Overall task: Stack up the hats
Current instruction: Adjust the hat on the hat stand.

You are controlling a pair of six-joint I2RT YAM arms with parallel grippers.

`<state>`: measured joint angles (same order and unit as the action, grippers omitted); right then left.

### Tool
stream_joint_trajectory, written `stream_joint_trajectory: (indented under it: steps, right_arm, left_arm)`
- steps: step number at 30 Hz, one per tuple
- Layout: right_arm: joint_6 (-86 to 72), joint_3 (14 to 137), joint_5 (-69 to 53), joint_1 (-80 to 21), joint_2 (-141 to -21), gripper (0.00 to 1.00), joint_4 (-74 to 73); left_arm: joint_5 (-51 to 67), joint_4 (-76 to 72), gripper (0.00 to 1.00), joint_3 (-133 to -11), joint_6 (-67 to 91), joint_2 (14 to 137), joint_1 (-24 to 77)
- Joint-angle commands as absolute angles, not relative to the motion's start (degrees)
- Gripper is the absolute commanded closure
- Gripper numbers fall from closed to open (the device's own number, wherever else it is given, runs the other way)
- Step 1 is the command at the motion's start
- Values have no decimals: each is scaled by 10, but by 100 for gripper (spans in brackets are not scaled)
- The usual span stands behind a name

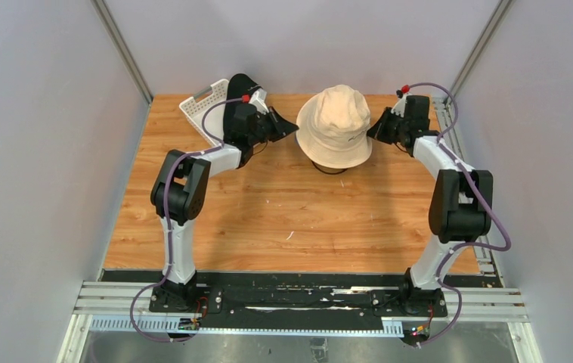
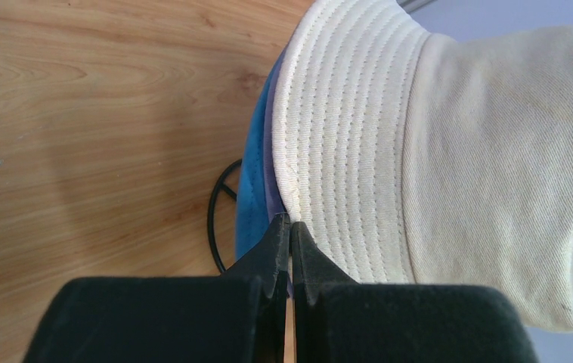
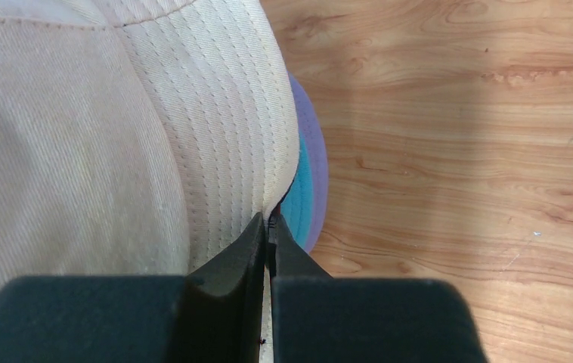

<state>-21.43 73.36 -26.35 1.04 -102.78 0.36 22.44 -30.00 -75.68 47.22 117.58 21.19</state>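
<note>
Both sides pinched on the beige hat!
My left gripper and right gripper clamp its brim, upper centre of the overhead frame; blue hat and lavender hat peek out beneath.

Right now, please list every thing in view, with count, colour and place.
beige hat: one, beige, top of stack, far centre
lavender hat: one, lavender, brim showing beneath beige hat
teal hat: one, teal, brim showing on right side
blue hat: one, blue, brim showing on left side
wire stand: one, black, under the stack
basket: one, white, far left
table: one, wood, underneath everything
left gripper: one, black, jaws shut on beige hat's brim
right gripper: one, black, jaws shut on the opposite brim
</note>
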Motion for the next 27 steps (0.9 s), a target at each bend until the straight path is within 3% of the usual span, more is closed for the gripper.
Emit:
stream_joint_trajectory:
  steps: [1, 16, 20, 22, 25, 27]
  right_arm:
    - [-152, 751, -153, -18, -1067, 100, -111]
    - [-143, 762, -99, -32, -1055, 99, -126]
    - [-143, 763, -75, -31, -1001, 79, -126]
    - [-138, 769, -47, -32, -972, 63, -138]
    - [-123, 779, 15, -31, -931, 52, -158]
    - [-115, 774, 40, -31, -899, 51, -159]
  left_arm:
    - [195, -241, 100, -769, 443, 1210, 207]
    - [193, -199, 99, -781, 425, 1214, 206]
    - [167, -152, 90, -794, 399, 1175, 204]
    - [133, -112, 84, -802, 372, 1150, 205]
    - [56, -26, 73, -828, 323, 1112, 204]
    - [3, 39, 71, -854, 292, 1090, 205]
